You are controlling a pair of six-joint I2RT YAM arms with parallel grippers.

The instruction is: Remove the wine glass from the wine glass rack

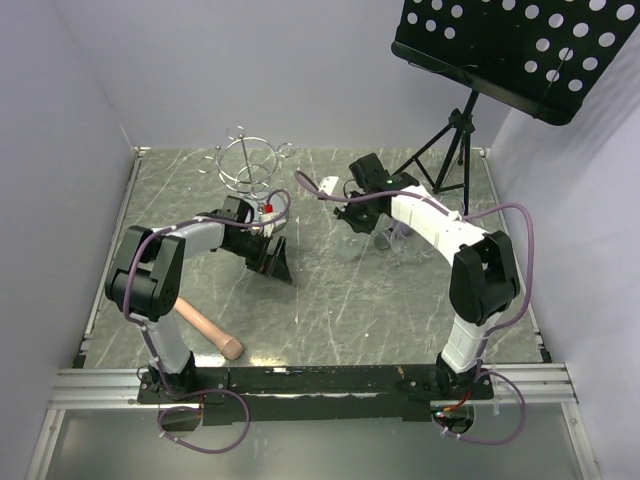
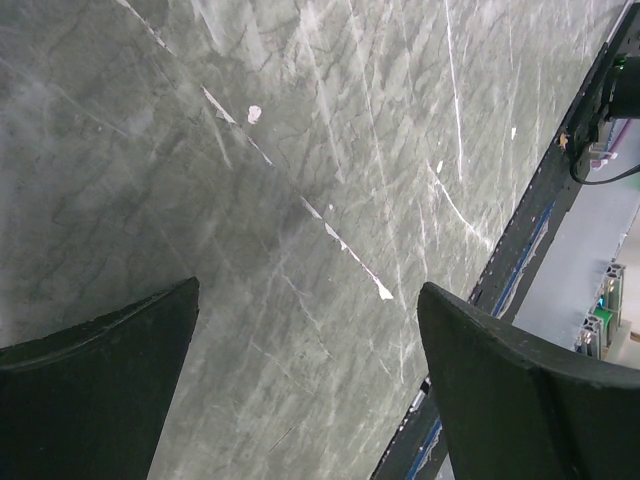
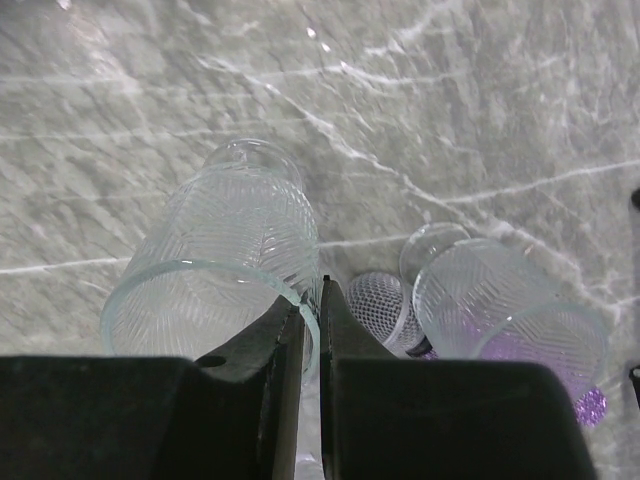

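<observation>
The lift off the rack looked done. Toward the far-left corner of the surface, the wine glass rack stood with its top loops bare; nothing hung from it that the overhead view could show. Just nearer, toward the middle, the left fingers were spread wide over bare stone, holding nothing and taking no part.

To their right, the right fingers were pinched narrow on the rim of the wine glass, one inside the mouth and one outside. Its ribbed bowl pointed away and down toward the stone (whether it rested on the surface or hung just above it, I could not tell). So the step in hand read as the setting-down.

The next move, as I judged it, called for the glass to be settled, then a slow opening and a straight pull back off the rim. A small mesh ball and a second glass sat just beside it on the right, and a sideways swing could knock them.

The surface was grey-green marbled stone with pale veins. A wooden pestle lay near its near-left corner, beside the left arm's base, and a black music stand rose from the far-right corner. Plain white walls closed in the left, far and right sides.
</observation>
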